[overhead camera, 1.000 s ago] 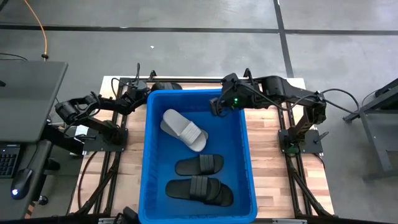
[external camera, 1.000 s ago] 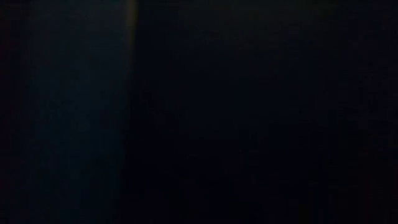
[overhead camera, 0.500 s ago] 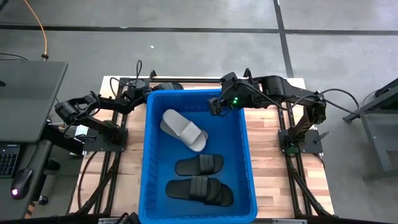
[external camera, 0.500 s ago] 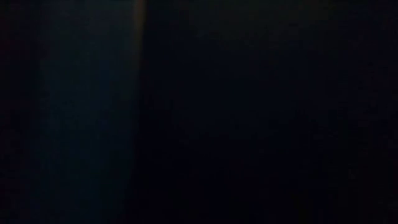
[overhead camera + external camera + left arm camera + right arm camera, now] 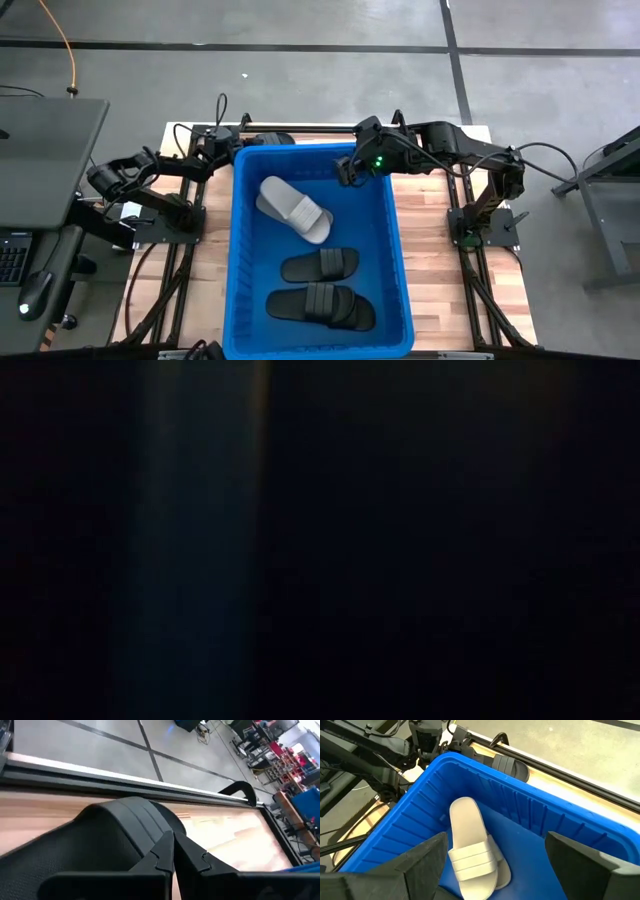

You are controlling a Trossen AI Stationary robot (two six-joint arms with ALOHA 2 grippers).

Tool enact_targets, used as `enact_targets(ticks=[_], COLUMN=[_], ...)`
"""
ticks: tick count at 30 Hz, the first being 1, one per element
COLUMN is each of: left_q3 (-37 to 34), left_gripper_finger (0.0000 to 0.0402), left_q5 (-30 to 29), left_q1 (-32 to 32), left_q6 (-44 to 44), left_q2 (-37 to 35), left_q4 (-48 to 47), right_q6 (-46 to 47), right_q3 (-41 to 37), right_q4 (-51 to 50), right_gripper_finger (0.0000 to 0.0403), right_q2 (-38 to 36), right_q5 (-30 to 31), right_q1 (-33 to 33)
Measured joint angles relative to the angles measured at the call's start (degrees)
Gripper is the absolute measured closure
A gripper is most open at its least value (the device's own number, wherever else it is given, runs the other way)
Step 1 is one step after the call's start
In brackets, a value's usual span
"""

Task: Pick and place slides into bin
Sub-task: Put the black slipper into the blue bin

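The blue bin point(image 5: 240, 250) stands mid-table. On its floor lie a light grey slide point(image 5: 295, 208) and black slides point(image 5: 320, 266). Another black slide point(image 5: 268, 140) lies sole-down on the table behind the bin's far left corner. My left gripper point(image 5: 230, 148) is beside it, fingers shut, their tips point(image 5: 173, 836) before its strap point(image 5: 125, 817). My right gripper point(image 5: 350, 172) hangs open over the bin's far right part, to the right of the grey slide point(image 5: 470, 845), with nothing between its fingers. The low view is dark. My left gripper comes nearly level from the table's left side, its shut fingertips point(image 5: 167, 847) at the wide strap of the black slide. I cannot tell whether they touch or pinch the strap. The slide lies on the table.
The black table frame rail point(image 5: 100, 777) runs along the far edge just behind the slide. The bin's far wall point(image 5: 530, 805) stands between that slide and the bin floor. Bare wood point(image 5: 440, 260) lies to the bin's right.
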Motion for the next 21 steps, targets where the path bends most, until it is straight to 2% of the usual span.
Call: enact_targets(ticks=[6, 9, 13, 18, 21], left_q3=[-0.1, -0.4, -0.4, -0.2, -0.2], left_gripper_finger=[0.0401, 0.0399, 0.0389, 0.0367, 0.0352], left_q5=[-0.7, 0.3, -5.1, -7.0, -10.2], left_q1=[0.0, -0.2, -0.2, -0.2, -0.1], left_q6=[-1.4, -12.1, -20.6, -27.5, -27.6], left_q2=[0.1, 0.3, 0.3, 0.2, 0.2], left_q4=[0.2, 0.3, 2.6, 2.7, 2.9], right_q6=[0.0, -0.4, -2.2, -2.6, -2.6], right_q3=[0.0, 0.0, 0.0, 0.0, 0.0], right_q4=[-0.3, -0.3, 0.1, 0.4, 0.4], right_gripper_finger=[0.0082, 0.0082, 0.0082, 0.0082, 0.0082], right_q2=[0.0, 0.0, 0.0, 0.0, 0.0], right_q5=[-0.1, 0.1, 1.5, 1.9, 1.9], right_q1=[0.0, 0.0, 0.0, -0.1, -0.1])
